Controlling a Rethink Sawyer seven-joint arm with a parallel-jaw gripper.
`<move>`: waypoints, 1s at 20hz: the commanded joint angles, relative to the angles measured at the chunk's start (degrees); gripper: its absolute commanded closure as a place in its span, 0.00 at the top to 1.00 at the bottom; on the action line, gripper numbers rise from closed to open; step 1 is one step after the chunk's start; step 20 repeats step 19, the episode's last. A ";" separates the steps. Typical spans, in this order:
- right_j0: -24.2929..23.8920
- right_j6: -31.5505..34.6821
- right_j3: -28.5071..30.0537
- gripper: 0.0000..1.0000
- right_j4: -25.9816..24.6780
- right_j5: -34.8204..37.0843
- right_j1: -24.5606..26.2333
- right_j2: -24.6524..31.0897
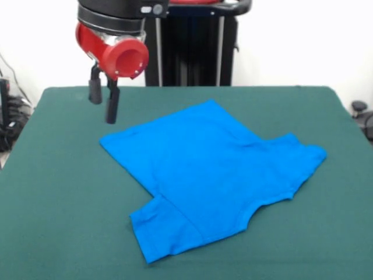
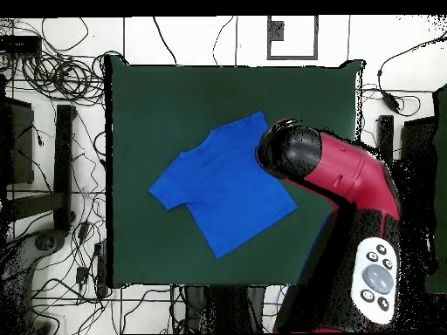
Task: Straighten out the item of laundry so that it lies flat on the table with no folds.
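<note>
As the front view shows, the shirt (image 1: pixel 213 178) lies near the middle of the tabletop (image 1: pixel 52 198). It is spread out wide and looks almost flat. One sleeve points to the right and one points down toward the near edge. There are soft creases by the right sleeve, and a line runs across the near sleeve where it meets the body. The fingers (image 1: pixel 104 98) hang in the air above the far left part of the tabletop, just past the shirt's left corner. They are fully open and hold nothing. They do not touch the shirt.

From the overhead view, the shirt (image 2: pixel 223 186) sits turned at a slant, a bit off from the middle of the tabletop (image 2: pixel 140 96). Its edges look clean, and I see no big flap folded over. The red and black arm (image 2: pixel 336 170) covers part of the shirt's right side, so the fingers are hidden here.

I think the job is nearly done. The shirt is open and mostly smooth. What is left seems small: the creases by the sleeves may need one more gentle tug.
</note>
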 commanded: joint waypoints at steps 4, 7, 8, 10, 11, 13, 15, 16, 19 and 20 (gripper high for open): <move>-0.72 -8.35 -0.49 1.00 -6.97 0.60 2.47 9.77; -1.20 -8.00 -0.43 1.00 -7.51 1.55 2.21 10.72; -1.28 -7.84 -0.27 1.00 -7.73 1.66 2.06 10.84; -1.43 -7.63 -0.50 1.00 -8.25 2.02 2.04 11.20; -1.46 -7.32 -0.54 1.00 -8.43 2.14 2.07 11.32; -1.59 -6.80 -0.51 1.00 -8.71 2.30 2.12 11.58; -1.64 -6.46 -0.20 1.00 -9.14 2.13 1.98 11.78; -1.58 -6.27 -0.17 1.00 -9.21 2.28 1.91 11.85; -1.61 -5.87 -0.17 1.00 -9.51 2.69 1.78 11.96; -1.61 -5.87 -0.17 1.00 -9.51 2.69 1.78 11.96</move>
